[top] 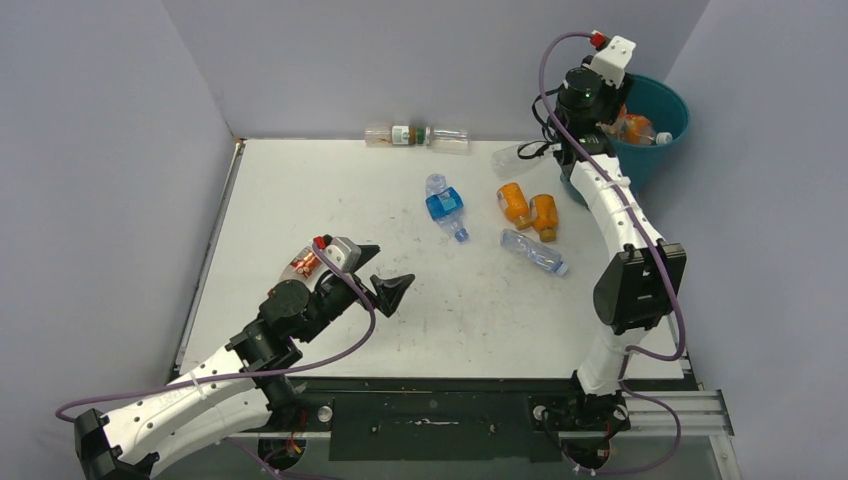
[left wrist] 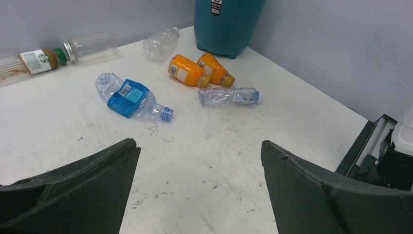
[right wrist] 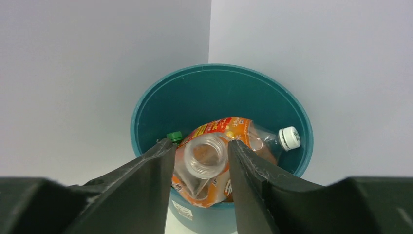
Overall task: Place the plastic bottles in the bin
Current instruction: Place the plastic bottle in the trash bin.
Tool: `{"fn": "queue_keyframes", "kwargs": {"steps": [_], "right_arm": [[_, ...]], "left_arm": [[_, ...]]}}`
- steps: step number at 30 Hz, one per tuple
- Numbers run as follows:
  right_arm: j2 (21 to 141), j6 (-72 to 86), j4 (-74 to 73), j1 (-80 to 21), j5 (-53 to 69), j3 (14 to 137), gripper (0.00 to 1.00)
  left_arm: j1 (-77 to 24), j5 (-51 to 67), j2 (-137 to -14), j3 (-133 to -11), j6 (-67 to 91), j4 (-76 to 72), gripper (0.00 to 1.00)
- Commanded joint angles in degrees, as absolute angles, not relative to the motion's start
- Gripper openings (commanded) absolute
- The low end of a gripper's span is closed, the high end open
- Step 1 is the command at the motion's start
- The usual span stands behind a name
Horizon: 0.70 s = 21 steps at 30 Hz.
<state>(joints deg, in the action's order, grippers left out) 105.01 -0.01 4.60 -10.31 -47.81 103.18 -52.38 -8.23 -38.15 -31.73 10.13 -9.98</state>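
Observation:
My right gripper [right wrist: 202,142] hangs over the teal bin [right wrist: 219,83], standing in the far right corner [top: 665,105]. A clear bottle [right wrist: 205,156] sits mouth-up between its fingers, with a narrow gap at the left finger. An orange-labelled jug [right wrist: 229,127] lies in the bin below. On the table lie a blue-labelled bottle [top: 444,205], two orange bottles [top: 514,204] [top: 544,214], a crushed clear one [top: 533,251] and another clear one [top: 512,157] beside the bin. My left gripper [top: 392,265] hovers open and empty over the near left, short of the blue-labelled bottle [left wrist: 127,97].
Two more bottles lie end to end against the back wall, one with a green cap [top: 402,135] and one clear [top: 450,138]. A small bottle [top: 305,263] lies beside my left wrist. Purple walls close in three sides; a black rail runs along the near edge.

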Motion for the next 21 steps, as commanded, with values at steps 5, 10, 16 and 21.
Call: {"fn": "queue_keyframes", "kwargs": {"steps": [5, 10, 16, 21], "right_arm": [[99.4, 3.8, 2.4, -8.2, -45.6, 103.9, 0.71], [96.7, 5.3, 1.8, -8.9, -44.5, 104.2, 0.80], [91.1, 0.7, 3.5, -18.2, -43.3, 104.4, 0.87], [85.2, 6.1, -1.3, -24.5, -27.7, 100.5, 1.00]], "left_arm": [[-52.0, -7.2, -37.8, -32.6, 10.7, -12.5, 0.96], [-52.2, -7.5, -37.9, -32.7, 10.7, -12.2, 0.96], [-52.0, -8.8, -38.1, -33.3, 10.3, -11.2, 0.96], [-52.1, -11.4, -37.4, -33.7, 9.3, -9.4, 0.96]]}}
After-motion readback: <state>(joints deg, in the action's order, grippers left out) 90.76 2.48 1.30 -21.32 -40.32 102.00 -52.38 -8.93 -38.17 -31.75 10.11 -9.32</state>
